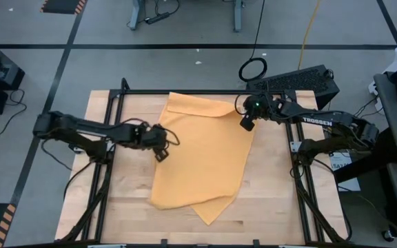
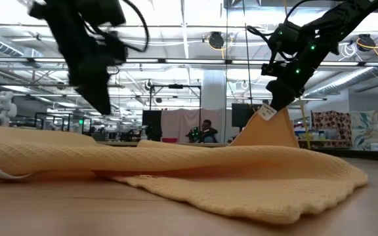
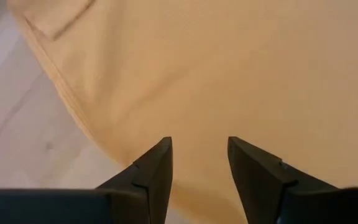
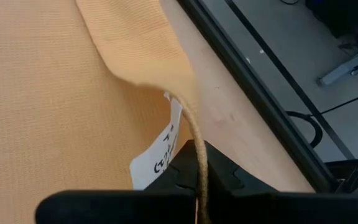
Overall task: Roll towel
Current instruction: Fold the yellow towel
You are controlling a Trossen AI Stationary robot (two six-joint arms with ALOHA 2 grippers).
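Note:
The mustard-yellow towel (image 1: 202, 158) lies spread on the wooden table, its near corner (image 1: 209, 219) pointing at the near edge. My right gripper (image 1: 247, 124) is shut on the towel's right edge near the far right corner, beside the white tag (image 4: 157, 155), and holds that edge raised into a peak (image 2: 268, 131). My left gripper (image 1: 163, 148) is open just above the towel's left edge (image 3: 73, 106). Its fingers point down over the cloth, and I see no contact. My right gripper pinches the towel's hemmed right edge (image 4: 196, 134) between its two shut fingers, right next to the white tag (image 2: 265, 113). The fingers come from above, pointing down. The held edge is lifted clear of the table, and the cloth slopes down from it to the rest of the towel, which lies flat.
A black metal frame (image 1: 185, 91) runs along the table's far edge and sides. Bare wood (image 1: 126, 200) shows to the left of the towel and along the near edge. A black case (image 1: 302, 81) stands beyond the far right corner.

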